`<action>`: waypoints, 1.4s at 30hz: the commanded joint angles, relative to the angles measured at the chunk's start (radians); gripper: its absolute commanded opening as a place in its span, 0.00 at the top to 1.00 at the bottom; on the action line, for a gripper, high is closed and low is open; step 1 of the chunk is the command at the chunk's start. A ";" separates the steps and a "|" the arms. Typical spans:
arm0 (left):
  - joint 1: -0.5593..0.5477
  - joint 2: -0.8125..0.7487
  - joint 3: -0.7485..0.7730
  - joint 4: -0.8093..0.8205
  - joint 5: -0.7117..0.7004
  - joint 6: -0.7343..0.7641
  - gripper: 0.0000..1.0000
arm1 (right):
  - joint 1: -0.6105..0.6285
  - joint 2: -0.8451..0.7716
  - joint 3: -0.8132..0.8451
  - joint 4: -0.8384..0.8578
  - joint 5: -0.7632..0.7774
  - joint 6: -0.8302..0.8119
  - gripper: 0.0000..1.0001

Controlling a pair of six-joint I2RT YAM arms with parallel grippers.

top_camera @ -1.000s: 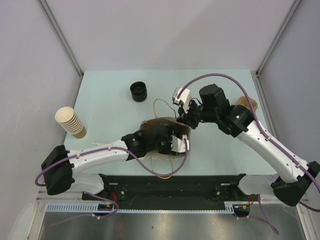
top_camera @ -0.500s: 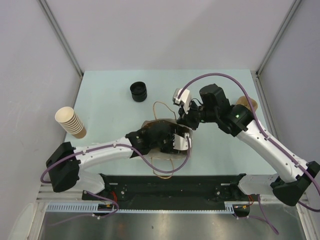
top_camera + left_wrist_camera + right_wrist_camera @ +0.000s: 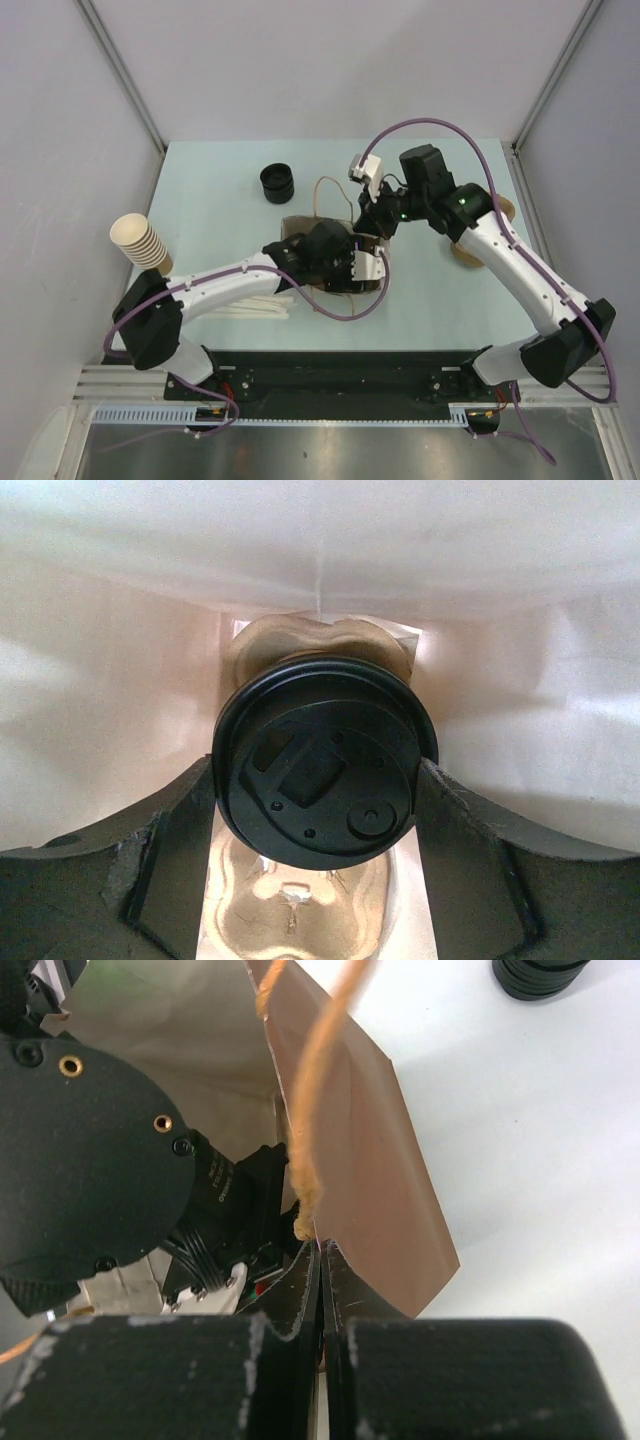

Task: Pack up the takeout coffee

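the left gripper (image 3: pixel 320 825) is inside the paper bag (image 3: pixel 90 720). its 2 fingers (image 3: pixel 170 860) press on both sides of the coffee cup (image 3: pixel 322 765), so the cup is held in the bag, black lid up. a tan cup carrier shows past it. the right gripper (image 3: pixel 322 1285) has its fingers pinched tight together on the bag's top edge, right where the string handle (image 3: pixel 305 1110) joins. to do this well, i think the left arm should lower the cup slowly until it sits flat, then let go. the right one should hold the mouth wide and not tug.
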 commanded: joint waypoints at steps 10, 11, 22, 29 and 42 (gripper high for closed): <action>0.103 0.173 0.159 -0.185 0.180 0.029 0.73 | -0.076 0.127 0.149 -0.086 -0.155 -0.010 1.00; 0.107 0.181 0.164 -0.193 0.184 0.027 0.74 | -0.079 0.130 0.151 -0.086 -0.156 -0.010 1.00; 0.149 0.270 0.204 -0.216 0.233 0.040 0.77 | -0.117 0.187 0.174 -0.109 -0.172 -0.030 1.00; 0.166 0.311 0.209 -0.227 0.243 0.052 0.79 | -0.146 0.238 0.207 -0.131 -0.190 -0.043 1.00; 0.177 0.340 0.180 -0.218 0.250 0.069 0.62 | -0.157 0.282 0.229 -0.154 -0.204 -0.065 1.00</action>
